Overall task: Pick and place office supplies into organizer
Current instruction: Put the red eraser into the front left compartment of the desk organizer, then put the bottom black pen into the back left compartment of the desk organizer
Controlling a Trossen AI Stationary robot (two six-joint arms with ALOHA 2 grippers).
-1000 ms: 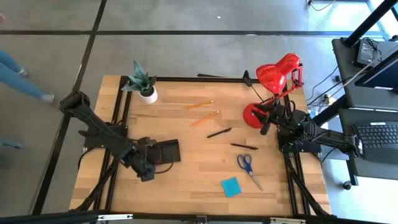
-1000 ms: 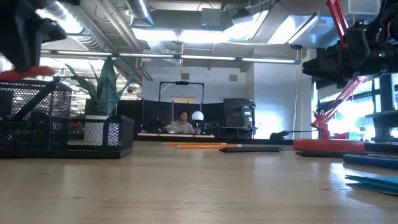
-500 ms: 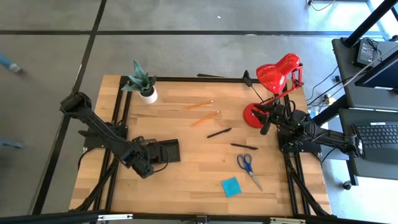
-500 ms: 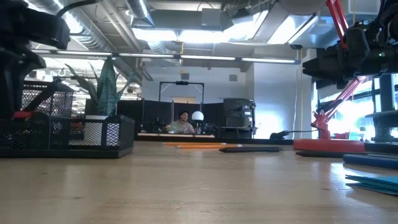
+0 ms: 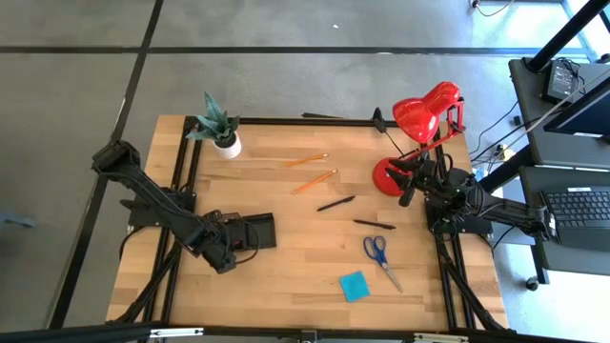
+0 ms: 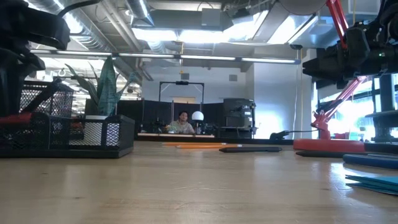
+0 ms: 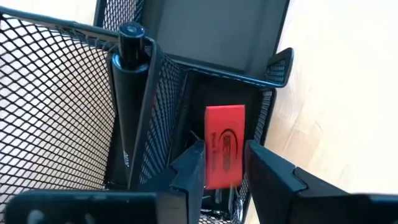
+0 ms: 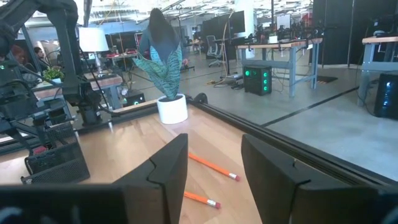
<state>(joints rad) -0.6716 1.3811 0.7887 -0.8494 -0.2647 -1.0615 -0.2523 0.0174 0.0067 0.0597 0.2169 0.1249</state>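
The black mesh organizer stands on the table's left half. My left gripper points down into one of its compartments, open, with the small red piece between its fingers; in the low view the red piece sits low inside the mesh. A black pen stands in the compartment beside it. Two orange pencils, two black pens, blue-handled scissors and a blue sticky pad lie flat on the wood. My right gripper waits open and level by the lamp. My left gripper comes from above with one finger on each long side of the red piece, close to both. I cannot tell whether the fingers touch it. The piece lies flat inside the organizer's compartment.
A potted plant stands at the far left corner and a red desk lamp at the far right. Bare wood lies in the table's middle and near the front edge. A person sits far off in the room behind.
My left gripper has gone down into the organizer with the red piece and has rolled a little. The piece was above the mesh rim a second ago and now sits low inside the compartment. Over the last half second the arm has kept still.
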